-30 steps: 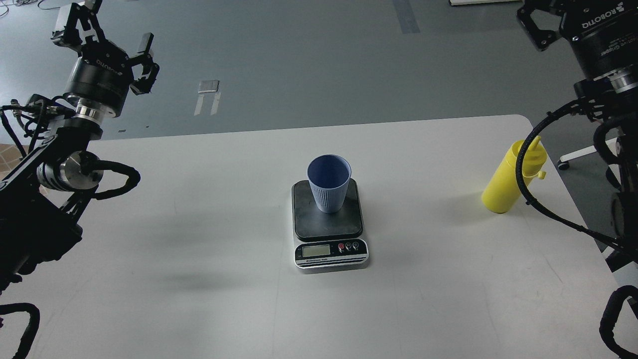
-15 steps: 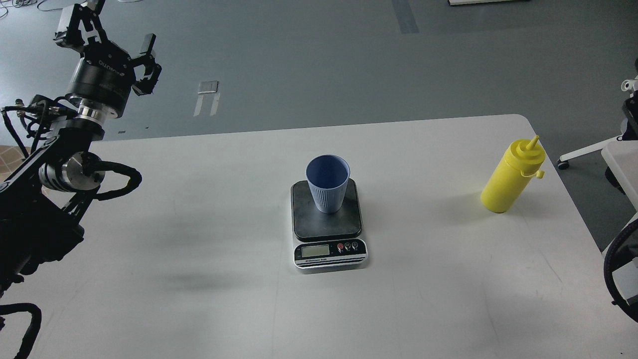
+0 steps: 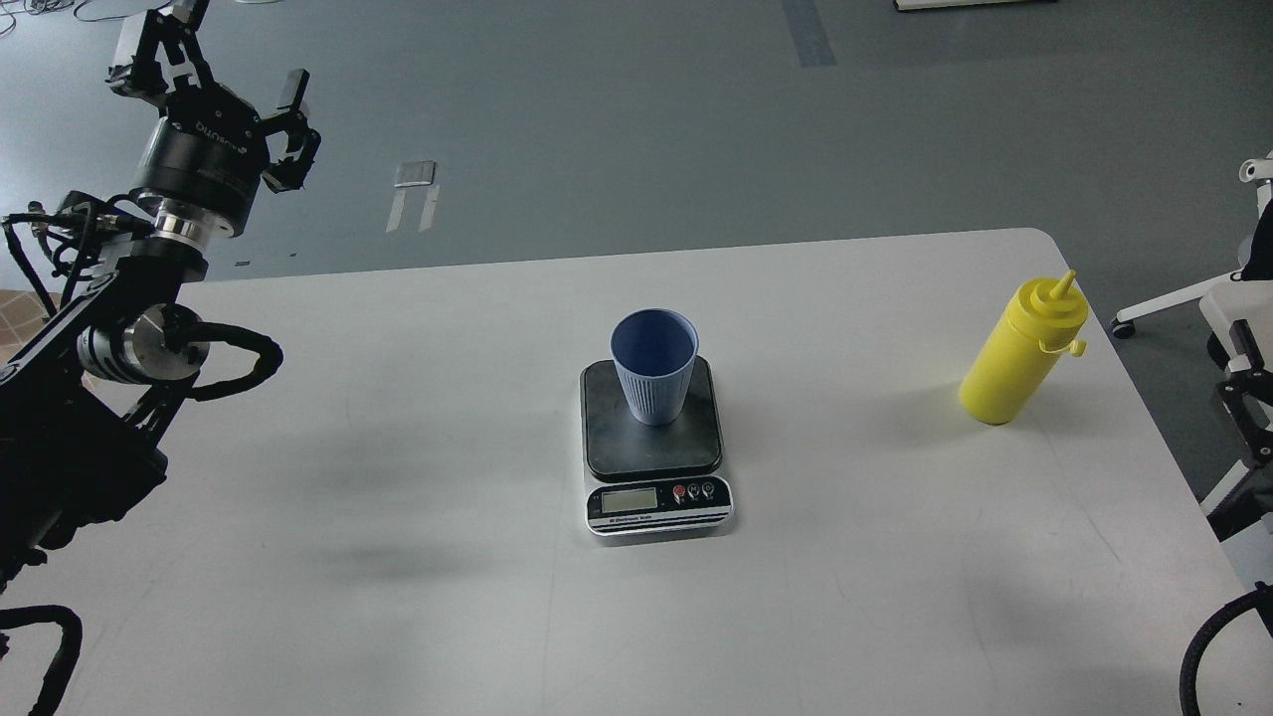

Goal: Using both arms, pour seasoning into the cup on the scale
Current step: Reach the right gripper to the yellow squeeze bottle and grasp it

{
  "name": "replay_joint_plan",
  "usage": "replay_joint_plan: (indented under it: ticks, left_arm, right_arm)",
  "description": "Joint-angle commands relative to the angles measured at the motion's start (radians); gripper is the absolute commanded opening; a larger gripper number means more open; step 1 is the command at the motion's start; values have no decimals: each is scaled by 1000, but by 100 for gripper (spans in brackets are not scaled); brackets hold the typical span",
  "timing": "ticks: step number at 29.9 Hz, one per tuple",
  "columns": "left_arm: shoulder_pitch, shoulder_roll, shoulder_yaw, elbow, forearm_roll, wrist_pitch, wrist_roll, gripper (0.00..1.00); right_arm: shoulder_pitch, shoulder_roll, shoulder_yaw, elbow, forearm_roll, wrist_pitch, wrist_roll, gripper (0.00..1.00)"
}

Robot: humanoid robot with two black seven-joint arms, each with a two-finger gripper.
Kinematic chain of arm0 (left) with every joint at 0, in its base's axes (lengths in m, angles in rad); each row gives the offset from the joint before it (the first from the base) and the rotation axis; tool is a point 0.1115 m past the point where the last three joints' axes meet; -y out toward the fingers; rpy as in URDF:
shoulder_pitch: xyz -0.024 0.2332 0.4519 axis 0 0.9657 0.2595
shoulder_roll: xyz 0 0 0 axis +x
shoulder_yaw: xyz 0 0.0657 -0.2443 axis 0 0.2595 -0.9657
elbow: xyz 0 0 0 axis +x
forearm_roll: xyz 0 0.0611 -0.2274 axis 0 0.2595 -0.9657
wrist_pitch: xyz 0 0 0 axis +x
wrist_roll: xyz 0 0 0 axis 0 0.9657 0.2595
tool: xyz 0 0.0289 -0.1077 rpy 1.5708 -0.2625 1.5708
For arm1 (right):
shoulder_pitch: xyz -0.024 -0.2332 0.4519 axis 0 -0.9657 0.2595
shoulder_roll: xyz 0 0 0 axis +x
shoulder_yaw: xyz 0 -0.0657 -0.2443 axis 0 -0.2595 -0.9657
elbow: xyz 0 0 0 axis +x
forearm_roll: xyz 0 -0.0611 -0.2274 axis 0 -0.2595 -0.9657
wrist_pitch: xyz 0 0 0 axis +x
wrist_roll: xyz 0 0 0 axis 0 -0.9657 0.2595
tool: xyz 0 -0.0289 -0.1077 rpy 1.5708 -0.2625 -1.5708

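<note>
The light blue ribbed cup (image 3: 653, 366) stands upright on the black platform of the scale (image 3: 656, 502) at the middle of the white table. The yellow seasoning bottle (image 3: 1022, 350) stands upright near the table's right edge, cap on its tether at the side. My left gripper (image 3: 221, 68) is open and empty, raised over the table's far left corner, far from the cup. My right gripper is mostly out of view; only a finger of it and a cable loop show at the right edge.
The white table (image 3: 398, 557) has a rounded far right corner. Grey floor lies beyond it, with a strip of tape (image 3: 416, 189). A white chair base (image 3: 1174, 298) stands right of the table.
My right arm and gripper, seen at the upper right one second ago, have moved down and to the right, uncovering the bottle. The left arm has barely moved.
</note>
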Motion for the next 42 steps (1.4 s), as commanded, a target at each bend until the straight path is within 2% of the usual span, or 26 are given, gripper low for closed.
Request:
replay_joint_plan:
  ticks: [1,5,10,28,42]
  left_arm:
    - [0,0,2,0,0,1,0,98]
    - [0,0,4,0,0,1,0,98]
    - [-1,0,5,0,0,1,0,98]
    - [0,2,7,0,0,3,0,98]
    - [0,2,7,0,0,3,0,98]
  right_arm:
    - [-2,32,-10,-4,-7,0,0,100]
    - [13,86,-27,-24,-18,0,0,100]
    - [41,92,-79,-85,-18,0,0,100]
    - [275,123,-266,-430,-18,0,0,100]
    - [366,152,-278,-534,-20,0,0,100]
